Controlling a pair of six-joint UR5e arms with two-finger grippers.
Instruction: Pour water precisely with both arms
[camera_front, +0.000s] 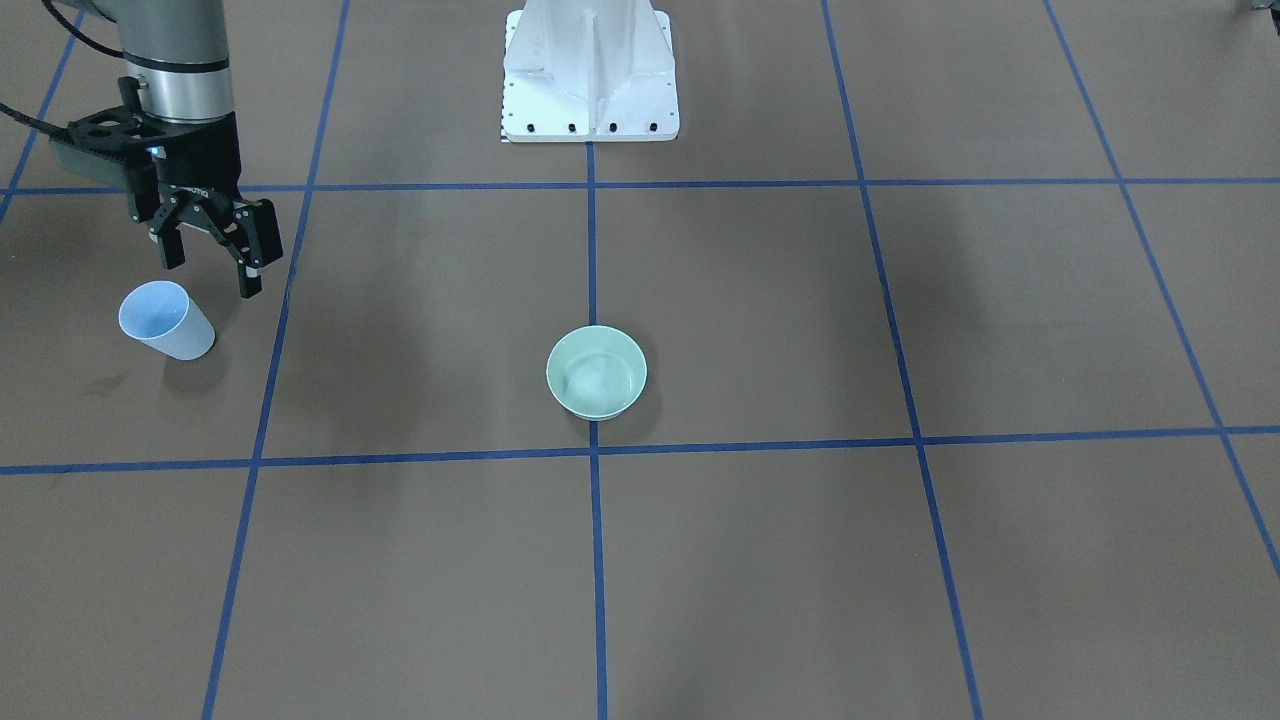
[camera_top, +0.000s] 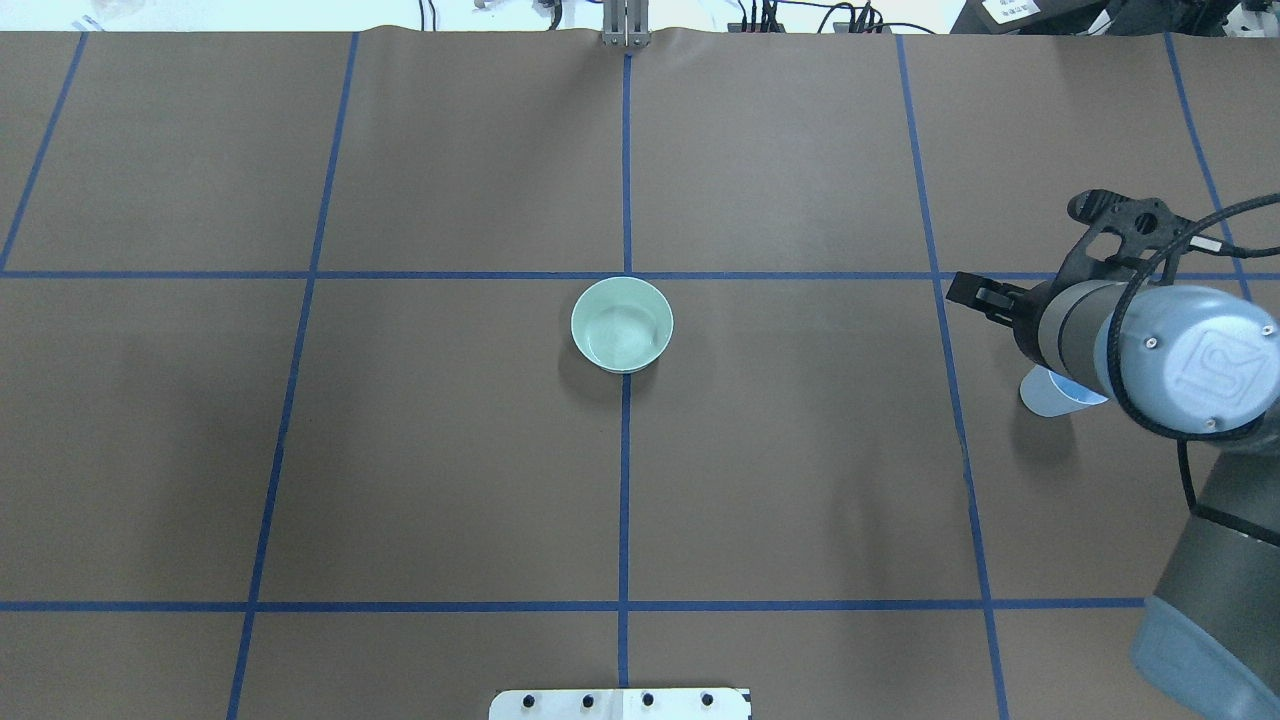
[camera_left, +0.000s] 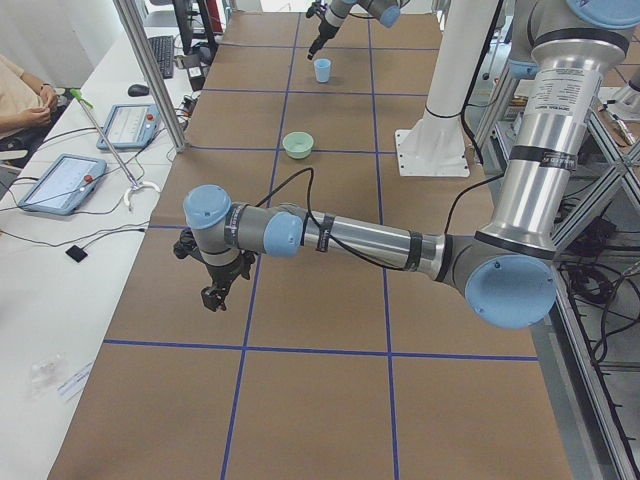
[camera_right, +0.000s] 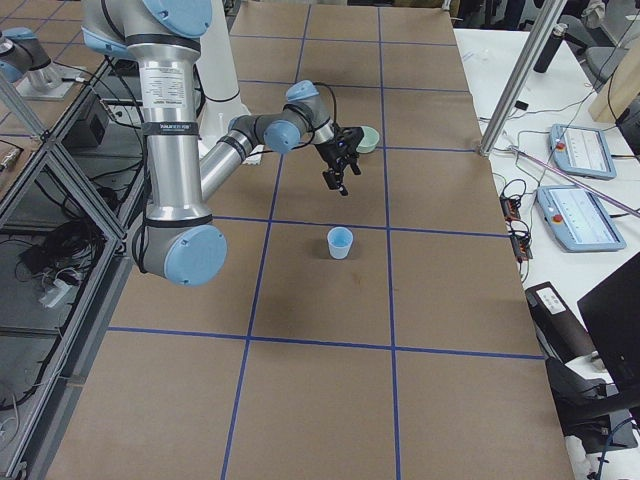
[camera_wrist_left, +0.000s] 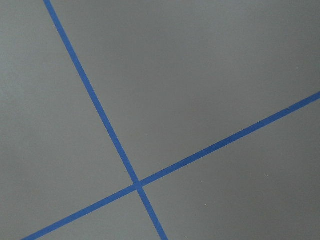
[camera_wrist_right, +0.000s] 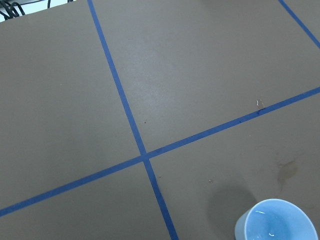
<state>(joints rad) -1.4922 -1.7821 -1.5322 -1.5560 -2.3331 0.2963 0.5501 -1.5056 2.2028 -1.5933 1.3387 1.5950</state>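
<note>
Saw no water inside 1 pale green bowl (camera_front: 590, 408), upright at the middle of the brown table (camera_front: 760, 330), on a blue tape line (camera_front: 592, 250). Found the right gripper (camera_front: 211, 272) spread wide, gripping nothing, touching nothing, poised just above and beside 1 upright blue cup (camera_front: 190, 340) at the table's right. Spotted the left gripper (camera_left: 213, 298) well above the table's left end; could not tell its opening.

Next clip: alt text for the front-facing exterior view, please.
The right gripper hangs open near an upright pale blue cup at the view's left, not touching it. A pale green bowl sits mid-table on a blue tape line, the white pedestal at the top edge.
</note>
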